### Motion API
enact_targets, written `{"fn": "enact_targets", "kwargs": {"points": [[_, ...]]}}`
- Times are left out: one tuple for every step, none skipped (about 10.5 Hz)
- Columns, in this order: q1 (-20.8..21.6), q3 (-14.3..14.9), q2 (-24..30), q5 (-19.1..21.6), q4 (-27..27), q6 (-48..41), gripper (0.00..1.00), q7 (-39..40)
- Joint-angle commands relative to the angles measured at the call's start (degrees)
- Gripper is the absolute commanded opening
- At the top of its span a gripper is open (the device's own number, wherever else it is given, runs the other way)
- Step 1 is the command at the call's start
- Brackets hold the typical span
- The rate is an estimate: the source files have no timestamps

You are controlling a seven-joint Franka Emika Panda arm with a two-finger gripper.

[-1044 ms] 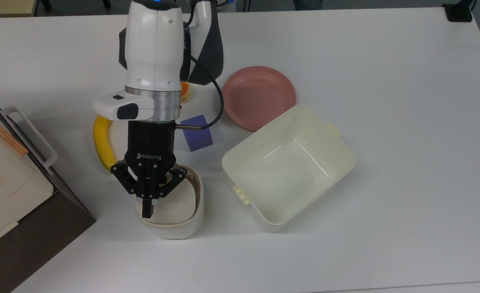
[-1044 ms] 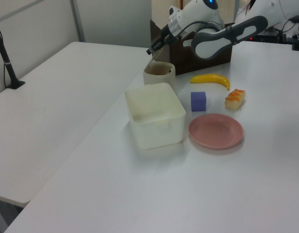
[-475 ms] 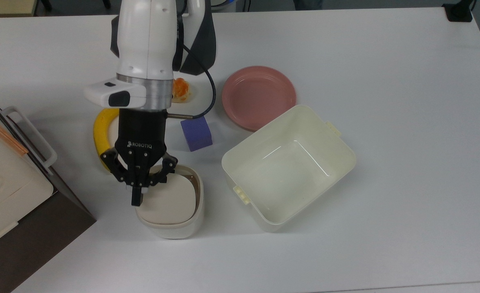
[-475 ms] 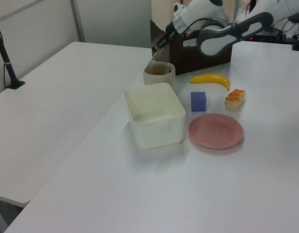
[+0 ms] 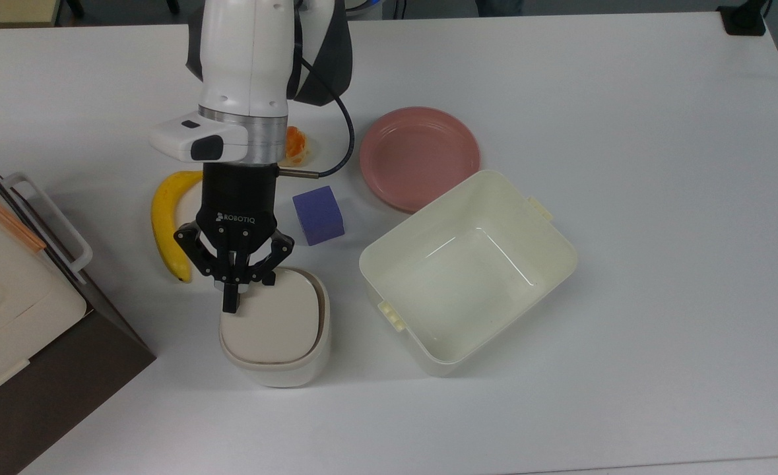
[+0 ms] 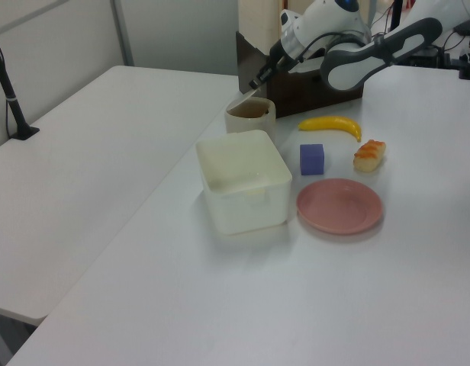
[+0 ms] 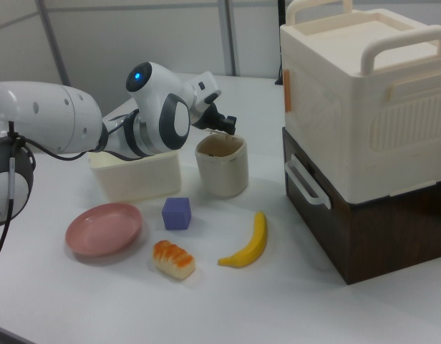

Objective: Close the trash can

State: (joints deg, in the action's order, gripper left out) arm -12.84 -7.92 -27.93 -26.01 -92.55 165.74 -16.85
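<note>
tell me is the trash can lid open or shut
Open: in the left view the beige lid is tilted up at the gripper's fingers, with the inside of the trash can showing.

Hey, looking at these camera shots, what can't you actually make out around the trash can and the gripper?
- Trash can lid latch: too small, top view.
- Banana far end: hidden behind the gripper, top view.
- Orange pastry: mostly covered by the arm, top view.
</note>
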Motion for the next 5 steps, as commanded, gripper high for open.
{"fn": "enact_targets", "kwargs": {"points": [[0.1, 0.6, 2.4, -2.6, -3.8, 1.3, 0.00, -0.9], [0.1, 0.5, 2.3, -2.9, -4.0, 1.3, 0.00, -0.9], [0.3, 0.4, 2.3, -3.4, -4.3, 1.3, 0.00, -0.9], [0.4, 0.4, 2.0, -3.9, -4.5, 1.2, 0.00, -0.9], [0.7, 0.3, 1.9, -4.1, -4.6, 1.2, 0.00, -0.9]]}}
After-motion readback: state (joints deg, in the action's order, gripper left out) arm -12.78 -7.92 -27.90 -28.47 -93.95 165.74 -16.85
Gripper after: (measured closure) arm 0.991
